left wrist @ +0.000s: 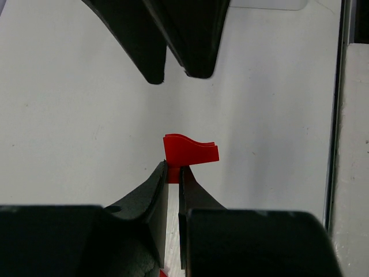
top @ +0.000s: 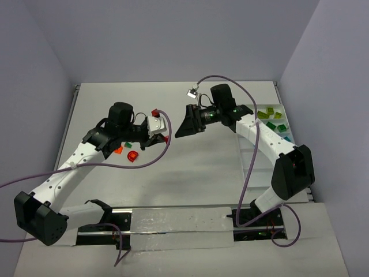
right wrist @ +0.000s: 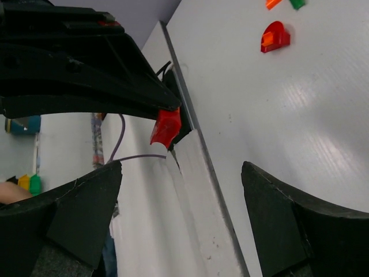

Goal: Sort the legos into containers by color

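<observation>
1. You have two arms at work. Your left gripper (left wrist: 173, 171) is pinched almost fully shut on one red brick (left wrist: 190, 151). It grips the brick by its lower edge and holds it up off the table (top: 202, 167), near the middle.
2. Your right gripper (right wrist: 181, 222) stands wide open with nothing between its fingers. It points at the left gripper and the held brick, close to them but not touching.
3. You can count four loose bricks on the table beside the left arm, all close together. There are two orange bricks (top: 118, 150), one dark green brick (top: 127, 144) and one arched red piece (top: 132, 156).
4. One white tray (top: 256, 151) lies along the right side of the table, under and beside the right arm. Thin dividers split it into compartments.
   - The far compartment holds what look like three lime green bricks (top: 270, 111).
   - The next holds two brighter green bricks (top: 275, 126).
   - The one after shows one teal brick (top: 286, 138), partly hidden by the arm, so you cannot be sure of that count.
5. The surface is a flat, matte white table. A metal rail (top: 173, 222) runs along its near edge, where both bases are bolted. Two purple cables (top: 150, 163) loop from the arms across it.
6. Plain lavender walls (top: 173, 34) close the table in on the left, far and right sides.
</observation>
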Motion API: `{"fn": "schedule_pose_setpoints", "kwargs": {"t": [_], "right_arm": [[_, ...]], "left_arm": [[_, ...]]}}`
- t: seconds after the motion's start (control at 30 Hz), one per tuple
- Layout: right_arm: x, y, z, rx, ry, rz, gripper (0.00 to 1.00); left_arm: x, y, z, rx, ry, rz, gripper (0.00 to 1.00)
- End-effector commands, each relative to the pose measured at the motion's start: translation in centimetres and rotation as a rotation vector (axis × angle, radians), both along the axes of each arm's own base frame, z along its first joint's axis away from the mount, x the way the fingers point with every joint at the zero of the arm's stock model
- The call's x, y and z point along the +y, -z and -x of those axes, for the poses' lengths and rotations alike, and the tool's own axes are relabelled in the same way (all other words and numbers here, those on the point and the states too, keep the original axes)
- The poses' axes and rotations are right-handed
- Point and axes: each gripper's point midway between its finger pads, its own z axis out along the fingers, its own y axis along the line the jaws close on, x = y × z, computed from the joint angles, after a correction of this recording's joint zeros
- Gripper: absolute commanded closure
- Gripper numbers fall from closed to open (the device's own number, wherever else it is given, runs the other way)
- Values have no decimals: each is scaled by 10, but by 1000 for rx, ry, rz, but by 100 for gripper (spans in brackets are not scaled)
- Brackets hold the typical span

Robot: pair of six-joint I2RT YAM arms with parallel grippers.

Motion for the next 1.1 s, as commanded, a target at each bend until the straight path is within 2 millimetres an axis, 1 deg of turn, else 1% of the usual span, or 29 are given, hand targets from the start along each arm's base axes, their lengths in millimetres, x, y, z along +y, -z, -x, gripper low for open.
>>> {"fn": "schedule_pose_setpoints", "kwargs": {"t": [0.0,0.2,0.37,0.43,0.47,0.5,0.57,0.63,0.7,0.77,0.8,0.9,0.93,0.97,1.0,1.07], "right_arm": [[15,-22,14,-39,-110,-83,12],[27,-19,19,5,-164,-94,18],[34,-17,21,70,-208,-127,27],[37,-18,22,84,-214,-135,35],[38,-17,23,91,-221,-135,42],[38,-16,23,93,-222,-135,43],[38,-14,24,103,-224,-135,56],[38,-13,25,104,-224,-137,63],[37,-13,27,105,-228,-138,68],[36,-13,30,108,-233,-138,77],[35,-12,31,115,-236,-135,78],[32,-11,35,113,-249,-129,88],[31,-11,36,110,-249,-127,90],[30,-10,38,111,-246,-121,96],[29,-9,38,111,-244,-118,100],[27,-8,36,103,-234,-111,100]], "left_arm": [[-10,-32,-14,-56,-56,54,100],[-20,-29,-2,-65,-1,41,100],[-27,-29,4,-92,24,26,100],[-27,-30,3,-102,17,20,100],[-28,-29,4,-104,15,17,100],[-29,-30,4,-108,17,18,100],[-29,-30,3,-119,12,15,100],[-28,-29,1,-125,5,9,100],[-27,-27,0,-127,-4,0,100],[-25,-24,-2,-134,-18,-12,100],[-24,-23,-4,-139,-30,-15,100],[-19,-18,-9,-151,-63,-29,100],[-19,-17,-11,-153,-73,-32,100],[-17,-17,-13,-159,-84,-35,100],[-16,-15,-14,-162,-93,-42,100],[-12,-13,-16,-171,-108,-53,100]]}}
